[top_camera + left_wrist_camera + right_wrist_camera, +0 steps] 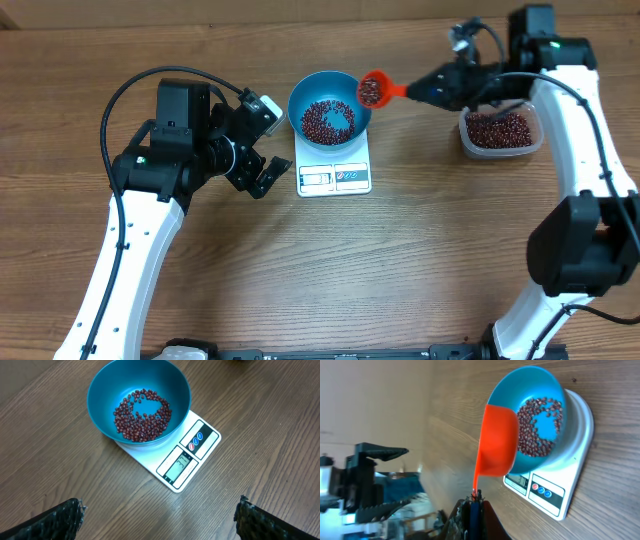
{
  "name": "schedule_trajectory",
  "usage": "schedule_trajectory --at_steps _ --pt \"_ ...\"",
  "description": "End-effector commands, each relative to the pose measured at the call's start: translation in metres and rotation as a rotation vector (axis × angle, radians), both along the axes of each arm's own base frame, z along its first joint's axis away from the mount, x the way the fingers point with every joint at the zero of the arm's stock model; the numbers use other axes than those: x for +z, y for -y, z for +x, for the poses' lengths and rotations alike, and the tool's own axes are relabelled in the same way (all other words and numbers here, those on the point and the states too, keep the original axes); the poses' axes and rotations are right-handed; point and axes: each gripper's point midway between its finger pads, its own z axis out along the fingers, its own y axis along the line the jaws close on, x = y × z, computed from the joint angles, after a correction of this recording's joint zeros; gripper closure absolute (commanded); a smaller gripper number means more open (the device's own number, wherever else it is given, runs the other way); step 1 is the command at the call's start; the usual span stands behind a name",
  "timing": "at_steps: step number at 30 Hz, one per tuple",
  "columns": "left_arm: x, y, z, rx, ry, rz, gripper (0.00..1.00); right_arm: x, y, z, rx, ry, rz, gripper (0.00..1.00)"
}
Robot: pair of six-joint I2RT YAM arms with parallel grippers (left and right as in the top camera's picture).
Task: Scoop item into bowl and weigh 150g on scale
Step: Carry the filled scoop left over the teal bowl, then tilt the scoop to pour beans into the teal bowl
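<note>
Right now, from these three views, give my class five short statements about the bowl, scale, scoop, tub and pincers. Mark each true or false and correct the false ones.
1. The blue bowl stands on the white scale. True.
2. The bowl is empty. False: beans lie in its bottom.
3. The right pincer holds an orange scoop at the bowl's rim. True.
4. The left pincer grips the bowl. False: it is open, holds nothing and is apart from the bowl.
5. The clear tub is empty. False: it holds beans.
</note>
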Motion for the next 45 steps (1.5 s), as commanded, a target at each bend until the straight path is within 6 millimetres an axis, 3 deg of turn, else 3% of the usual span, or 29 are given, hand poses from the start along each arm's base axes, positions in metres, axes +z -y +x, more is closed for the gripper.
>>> schedule_trajectory --at_steps 1,11,20,36,45 --pt "0.007 0.000 0.004 -0.007 0.024 -0.001 0.01 0.003 -0.013 0.012 -0.054 0.026 -0.163 0.96" --pt "0.007 0.000 0.004 -0.007 0.024 -0.001 0.00 0.003 -0.054 0.019 -0.130 0.239 -0.649 0.96" --pt "0.007 0.000 0.004 -0.007 0.024 -0.001 0.01 0.009 -0.065 0.013 -0.210 0.437 -1.027 0.96" --pt "0.007 0.000 0.004 -0.007 0.024 -0.001 0.00 0.008 -0.090 0.003 -0.147 0.447 -0.966 0.96" --pt "0.007 0.000 0.004 -0.007 0.024 -0.001 0.00 0.016 -0.086 0.001 -0.117 0.389 -0.824 0.96"
